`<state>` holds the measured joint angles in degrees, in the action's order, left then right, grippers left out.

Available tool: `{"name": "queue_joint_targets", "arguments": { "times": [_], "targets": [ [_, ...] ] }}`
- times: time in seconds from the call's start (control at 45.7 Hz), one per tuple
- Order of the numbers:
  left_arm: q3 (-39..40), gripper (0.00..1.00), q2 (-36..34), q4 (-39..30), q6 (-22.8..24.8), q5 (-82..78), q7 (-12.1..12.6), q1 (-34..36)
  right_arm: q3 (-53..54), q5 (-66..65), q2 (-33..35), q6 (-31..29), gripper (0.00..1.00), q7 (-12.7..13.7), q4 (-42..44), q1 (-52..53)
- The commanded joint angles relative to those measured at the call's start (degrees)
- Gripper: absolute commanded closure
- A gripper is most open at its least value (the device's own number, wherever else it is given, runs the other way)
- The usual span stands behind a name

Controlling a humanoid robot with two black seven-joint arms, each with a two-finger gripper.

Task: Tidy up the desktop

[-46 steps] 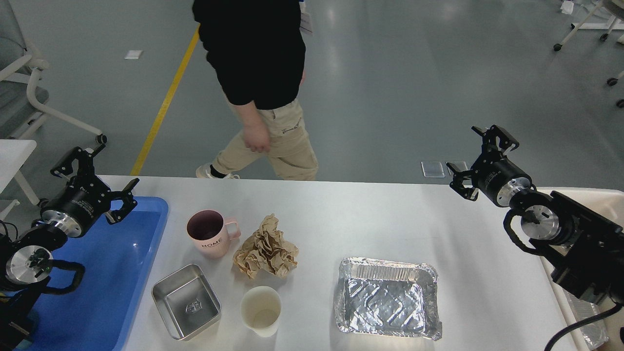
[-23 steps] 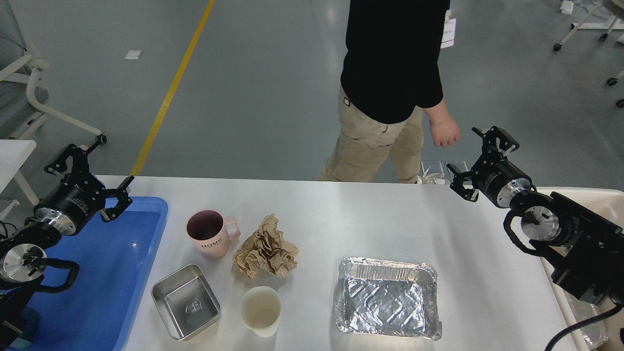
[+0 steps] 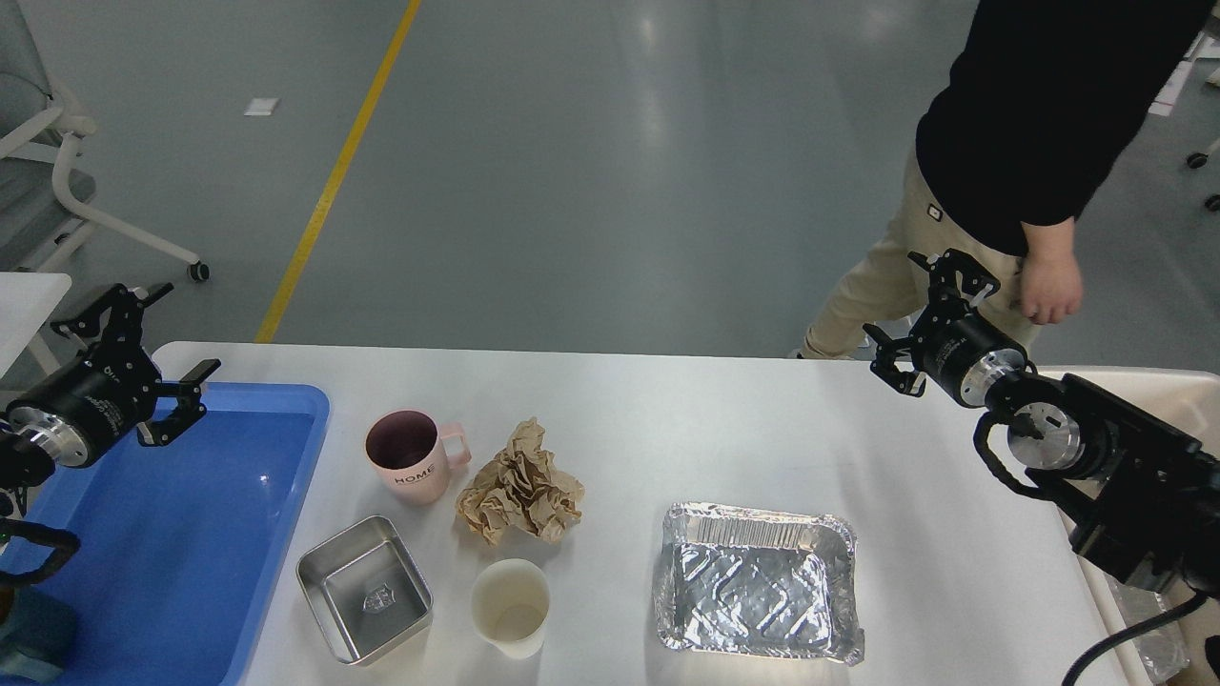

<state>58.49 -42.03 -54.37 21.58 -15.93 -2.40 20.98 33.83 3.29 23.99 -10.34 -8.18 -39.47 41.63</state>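
Since the earlier frame, left pincer (image 3: 136, 359) is drawing back toward the left edge, fingers apart and holding nothing, hovering over the blue tray (image 3: 191, 534); a passer-by (image 3: 1010, 143) is crossing to the far right. Right pincer (image 3: 920, 307) is hanging over the bench (image 3: 667, 419) far edge, fingers apart, nothing held. Sitting on the bench: pink mug (image 3: 412, 457), crumpled brown paper (image 3: 521, 486), steel tin (image 3: 364, 588), paper cup (image 3: 511, 607), foil tray (image 3: 758, 583).
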Motion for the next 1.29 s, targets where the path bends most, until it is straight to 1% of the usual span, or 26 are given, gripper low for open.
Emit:
{"name": "queue_joint_targets", "arguments": {
  "times": [0.0,0.044,0.109,0.197,0.262,0.372,0.481,0.547,0.634,0.721,0.875,0.94,1.049,1.137,1.268],
  "targets": [
    [-0.2,0.03,-5.9,-5.3,0.0,-6.5,0.3,-0.2,-0.1,0.0,-0.3,0.2,0.00,0.0,0.0,0.0],
    [-0.1,0.03,-8.0,-7.3,0.0,-10.8,0.3,-0.1,-0.1,-0.2,-0.3,0.2,0.00,0.0,0.0,0.0],
    [0.0,0.03,-10.2,-8.5,0.1,-15.8,0.0,0.2,-0.1,-0.4,-0.3,0.2,0.00,0.0,0.0,0.0],
    [0.0,0.03,-11.8,-9.5,0.7,-17.5,-0.2,0.3,-0.1,-0.7,-0.3,0.2,0.00,0.0,0.0,0.1],
    [-0.1,0.03,-14.0,-12.9,0.8,-17.8,-0.1,-0.1,-0.1,-0.7,-0.5,0.2,0.00,0.0,0.0,0.1],
    [-1.2,0.03,-19.6,-19.6,0.1,-20.4,0.1,-1.3,-0.1,-0.7,-0.5,0.2,0.00,0.0,0.0,0.0],
    [-4.3,0.03,-24.9,-21.7,0.0,-26.1,-0.2,-1.9,-0.2,-0.7,-0.2,0.2,0.00,0.0,0.0,0.1],
    [-5.6,0.03,-27.2,-23.0,0.0,-29.9,-1.0,-2.3,-0.1,-0.7,-0.1,0.2,0.00,0.0,0.0,0.2],
    [-6.3,0.03,-29.9,-23.8,0.0,-34.6,-3.8,-3.8,-0.2,-0.7,-0.1,0.3,0.00,0.0,-0.1,0.3],
    [-6.4,0.03,-31.4,-23.9,0.2,-38.5,-5.9,-5.0,-0.2,-0.7,-0.3,0.3,0.00,0.0,-0.1,0.3],
    [-7.3,0.03,-33.1,-26.9,0.2,-45.4,-8.3,-8.3,-2.0,-0.8,-0.7,0.4,0.00,0.0,0.0,0.5],
    [-7.4,0.03,-33.1,-29.2,0.3,-48.1,-8.4,-9.5,-2.5,-0.8,-0.6,0.6,0.00,0.0,0.0,0.7],
    [-8.7,0.03,-33.2,-31.9,0.0,-48.4,-8.2,-11.3,-2.9,-0.8,-0.3,0.6,0.00,0.0,0.0,0.8],
    [-8.9,0.03,-33.7,-32.4,0.2,-48.4,-8.2,-11.5,-3.3,-0.8,-0.2,0.6,0.00,0.0,0.0,1.1],
    [-8.9,0.03,-36.8,-32.6,0.8,-48.3,-8.4,-11.5,-3.3,-0.8,-0.6,0.6,0.00,0.0,0.3,1.2]
  ]
}}
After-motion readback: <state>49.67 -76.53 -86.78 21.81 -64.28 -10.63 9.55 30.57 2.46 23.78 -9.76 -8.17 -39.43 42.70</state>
